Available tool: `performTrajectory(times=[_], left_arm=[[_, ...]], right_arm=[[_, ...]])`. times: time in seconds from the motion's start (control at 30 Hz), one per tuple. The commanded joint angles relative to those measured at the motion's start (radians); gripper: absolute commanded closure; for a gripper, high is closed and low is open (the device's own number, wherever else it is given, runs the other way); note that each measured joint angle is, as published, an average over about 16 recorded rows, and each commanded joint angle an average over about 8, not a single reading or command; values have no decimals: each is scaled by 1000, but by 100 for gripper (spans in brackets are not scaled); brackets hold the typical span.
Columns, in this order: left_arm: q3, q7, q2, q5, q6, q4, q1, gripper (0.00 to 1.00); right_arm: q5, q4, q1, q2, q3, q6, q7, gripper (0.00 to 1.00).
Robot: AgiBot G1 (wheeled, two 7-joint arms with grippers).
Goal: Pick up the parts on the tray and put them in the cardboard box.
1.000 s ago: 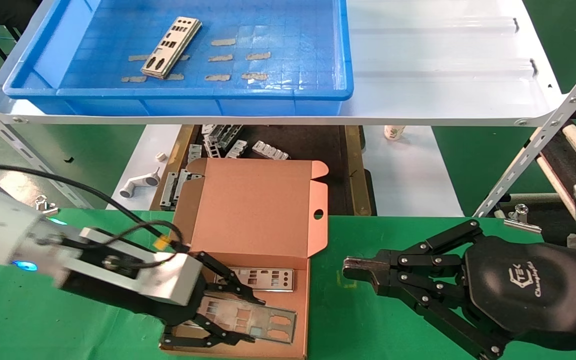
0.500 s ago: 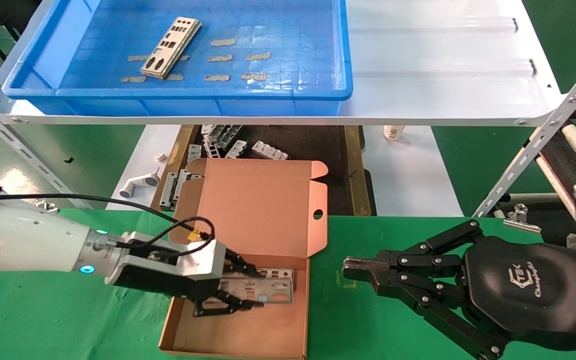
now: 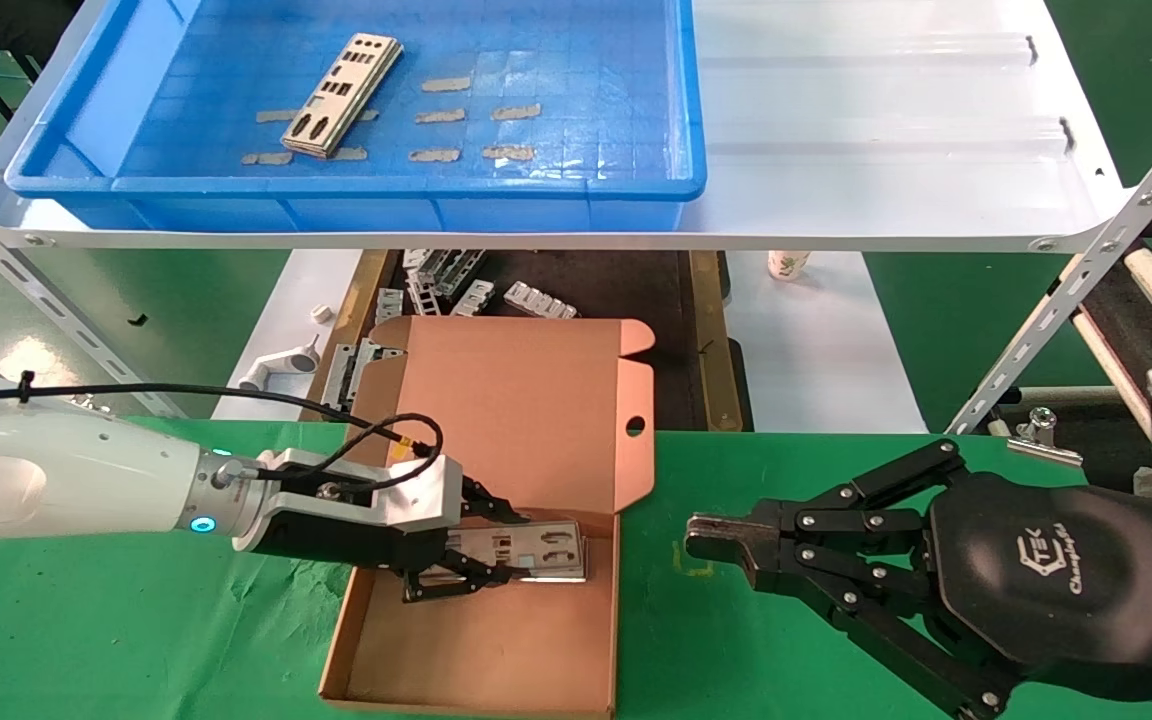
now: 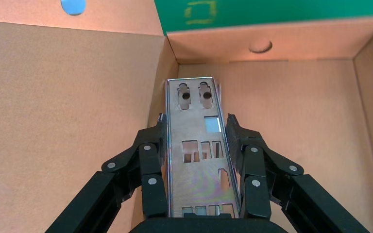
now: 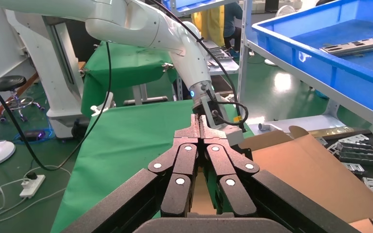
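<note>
Now, left gripper [image 3: 496, 548] clamped on plate [image 4: 199, 150] edges, inside cardboard box [image 3: 496, 660], right gripper [image 3: 706, 540] closed.

- The left arm enters from the left edge of the head view and reaches toward the frame's centre, its white forearm lying nearly level across the lower left.
- A blue ring light glows at its wrist, and a black cable loops over the silver wrist block.
- The left pincer [image 3: 496, 555] sits just left of centre in the lower half of the head view — its black fingers [image 4: 245, 145] are closed against the two long edges of a part [image 4: 199, 150], seen plainly in the left wrist view.
- The right arm fills the lower right corner of the head view, idle.
- The right pincer [image 3: 711, 540] points toward the frame's centre, fingertips pressed together — nothing held between them.
</note>
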Motion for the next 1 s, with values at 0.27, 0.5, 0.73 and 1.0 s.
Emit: performTrajectory(times=[0.27,0.5,0.73,1.0], left_arm=[[-4,15,15,-4,-8,37,-11,0],[-8,17,17,-12,38,42,-16,0],[-25,19,1,-37,120,40,-40,0],[-52,-15,-53,-81,198,23,-63,0]], right_arm=[[0,0,0,0,0,0,0,100],[0,0,0,0,-1,0,0,100],[1,0,0,0,-1,0,0,100],[1,0,0,0,-1,0,-1,100]])
